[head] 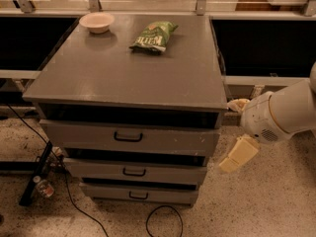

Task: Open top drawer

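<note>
The top drawer point(163, 140) is the widest grey drawer, just under the cabinet top, with a small black bar handle point(128, 137) at its centre. A dark gap shows above its front. Two narrower grey drawers point(133, 172) sit below it. My gripper point(238, 155) is cream-coloured and hangs from the white arm point(281, 115) at the right, just off the drawer's right end and well to the right of the handle. It touches nothing.
A white bowl point(97, 21) and a green chip bag point(154, 35) lie on the grey cabinet top point(123, 68). Black cables point(59, 181) and a small bottle point(43, 186) lie on the speckled floor at the left. A cable loop point(163, 221) lies in front.
</note>
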Controlling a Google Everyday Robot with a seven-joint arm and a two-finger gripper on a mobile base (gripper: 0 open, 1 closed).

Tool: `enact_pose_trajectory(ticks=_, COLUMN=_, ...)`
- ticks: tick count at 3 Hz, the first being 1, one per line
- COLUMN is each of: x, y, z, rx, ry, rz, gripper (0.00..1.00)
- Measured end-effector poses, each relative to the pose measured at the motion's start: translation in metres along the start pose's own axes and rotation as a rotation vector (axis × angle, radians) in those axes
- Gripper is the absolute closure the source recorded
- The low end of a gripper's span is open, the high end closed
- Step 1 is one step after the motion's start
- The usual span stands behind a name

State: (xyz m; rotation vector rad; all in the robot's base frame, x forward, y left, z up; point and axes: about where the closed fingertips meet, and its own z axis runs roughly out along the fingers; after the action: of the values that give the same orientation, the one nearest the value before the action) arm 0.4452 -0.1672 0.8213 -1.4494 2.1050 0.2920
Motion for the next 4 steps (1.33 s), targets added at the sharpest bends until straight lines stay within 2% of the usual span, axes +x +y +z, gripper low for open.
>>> enact_pose_trajectory(ticks=1, x=0.000, y=0.000, z=0.000, rx=0.000, ry=0.000, rz=-0.001, gripper=0.00)
enact_pose_trajectory(ticks=2, x=-0.003, y=0.002, z=-0.001, rx=0.034, ry=0.011, rz=-0.021, gripper=0.00)
enact_pose_trajectory(ticks=3, x=-0.005, y=0.016, z=0.004, rx=0.086, ry=0.031, rz=-0.058, gripper=0.00)
enact_pose_trajectory(ticks=4, x=-0.007, y=0.019, z=0.005, rx=0.086, ry=0.029, rz=-0.073, gripper=0.00)
